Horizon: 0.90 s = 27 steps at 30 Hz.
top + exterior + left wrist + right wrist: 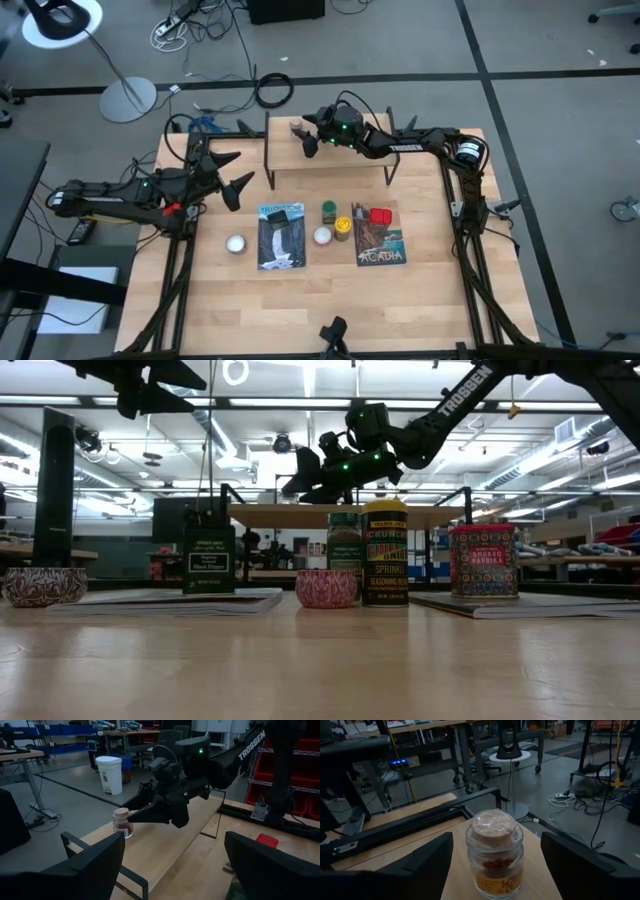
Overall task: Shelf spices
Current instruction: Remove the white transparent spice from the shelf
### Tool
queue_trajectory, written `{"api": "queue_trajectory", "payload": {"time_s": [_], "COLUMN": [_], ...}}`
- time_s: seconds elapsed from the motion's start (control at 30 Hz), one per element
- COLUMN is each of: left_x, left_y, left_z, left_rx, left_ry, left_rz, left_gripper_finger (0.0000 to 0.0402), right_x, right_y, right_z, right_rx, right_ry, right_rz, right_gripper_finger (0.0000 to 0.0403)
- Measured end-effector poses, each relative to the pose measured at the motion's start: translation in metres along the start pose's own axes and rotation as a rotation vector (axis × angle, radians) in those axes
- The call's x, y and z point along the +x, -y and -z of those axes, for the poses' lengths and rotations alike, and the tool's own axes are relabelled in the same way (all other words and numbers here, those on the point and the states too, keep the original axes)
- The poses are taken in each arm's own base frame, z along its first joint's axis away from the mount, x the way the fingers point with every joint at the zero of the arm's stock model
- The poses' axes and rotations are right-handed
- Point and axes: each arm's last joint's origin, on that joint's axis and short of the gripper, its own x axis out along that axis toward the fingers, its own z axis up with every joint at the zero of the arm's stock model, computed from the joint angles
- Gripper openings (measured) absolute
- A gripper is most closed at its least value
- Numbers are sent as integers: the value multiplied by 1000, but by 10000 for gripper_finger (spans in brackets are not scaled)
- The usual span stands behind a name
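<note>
My right gripper (303, 135) reaches over the shelf (340, 150), its fingers apart on either side of the tiny jar (297, 127) standing near the shelf's left end. The other spices (343, 222) stand in front of the shelf, on or between two books (280, 236).

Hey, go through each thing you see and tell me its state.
Brown jar: upright on shelf, lid on.
Right pincer: open around brown jar.
Left pincer: open, empty.
Red tin: upright on book.
Yellow-capped jar: upright on table.
Green jar: upright.
Dark tin: upright.
</note>
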Motion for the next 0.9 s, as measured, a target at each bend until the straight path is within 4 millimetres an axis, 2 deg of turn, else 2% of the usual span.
{"api": "queue_trajectory", "payload": {"time_s": [0.67, 0.9], "left_x": [0, 0], "left_y": [0, 0], "left_z": [-1, -1], "left_rx": [-4, -4], "left_ry": [5, 4], "left_rz": [1, 1], "left_gripper_finger": [349, 349], "right_x": [0, 0], "right_y": [2, 2], "right_z": [0, 0], "right_rx": [-1, -1], "right_ry": [-6, -6], "right_rz": [4, 4], "right_gripper_finger": [299, 278]}}
